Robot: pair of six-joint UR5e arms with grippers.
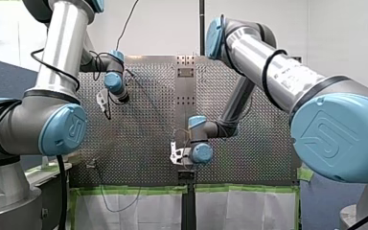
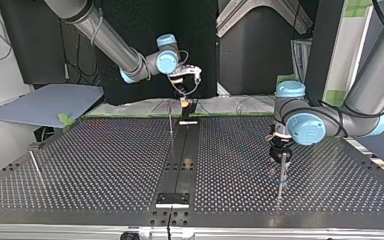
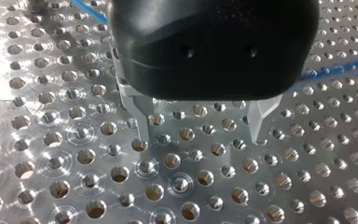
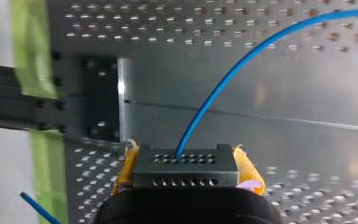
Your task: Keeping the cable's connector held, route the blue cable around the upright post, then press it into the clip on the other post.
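Observation:
In the right wrist view my right gripper (image 4: 187, 164) is shut on the grey connector block (image 4: 186, 177), with a yellow pad on each side. The blue cable (image 4: 223, 88) leaves the block's face and curves away over the plate. In the top view this gripper (image 2: 184, 97) hangs at the table's far edge. My left gripper (image 3: 200, 135) stands open just over the perforated plate, with nothing between its metal fingers (image 3: 142, 126). Blue cable (image 3: 335, 70) passes behind its black body. In the top view it (image 2: 280, 152) sits just behind an upright post (image 2: 281, 176).
A thin upright post (image 2: 171, 125) stands near the dark centre strip (image 2: 182, 150), and a slanted rod (image 2: 35, 167) at the top view's left. A black bracket (image 2: 172, 200) sits at the near edge. Green tape (image 4: 32, 51) lines the table edge.

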